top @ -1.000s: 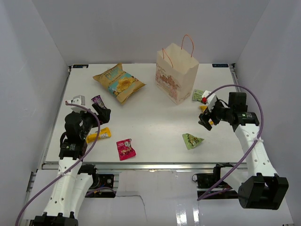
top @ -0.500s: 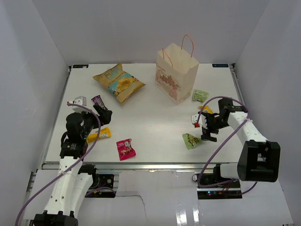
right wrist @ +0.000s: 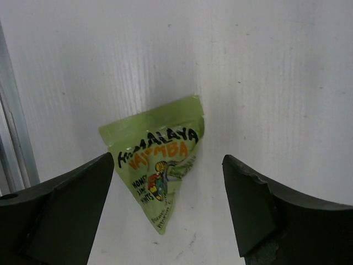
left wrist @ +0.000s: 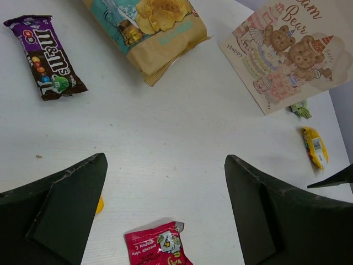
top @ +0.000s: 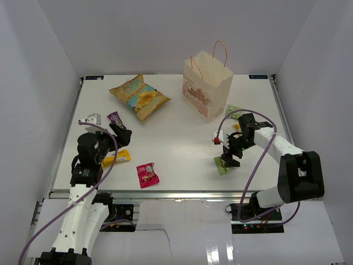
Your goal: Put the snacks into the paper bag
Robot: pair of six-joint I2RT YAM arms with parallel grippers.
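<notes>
The paper bag (top: 207,85) stands upright at the back centre; its bear picture shows in the left wrist view (left wrist: 287,49). The large chip bag (top: 139,96) lies to its left. A purple packet (top: 116,118), a yellow packet (top: 117,159) and a magenta packet (top: 148,174) lie near my left gripper (top: 118,132), which is open and empty above the table. My right gripper (top: 229,157) is open, pointing down over a green triangular packet (right wrist: 160,160), one finger on each side and not touching it. A second green packet (top: 234,111) and an orange-yellow packet (left wrist: 315,146) lie right of the bag.
White walls close the table at the back and on both sides. A metal rail (right wrist: 11,110) runs along the near edge, just beyond the green triangular packet. The right arm's purple cable (top: 251,165) loops over the near right corner.
My right gripper has swung left and nearer, from beside the orange-yellow packet to above the green triangular packet. The left arm has hardly moved.
</notes>
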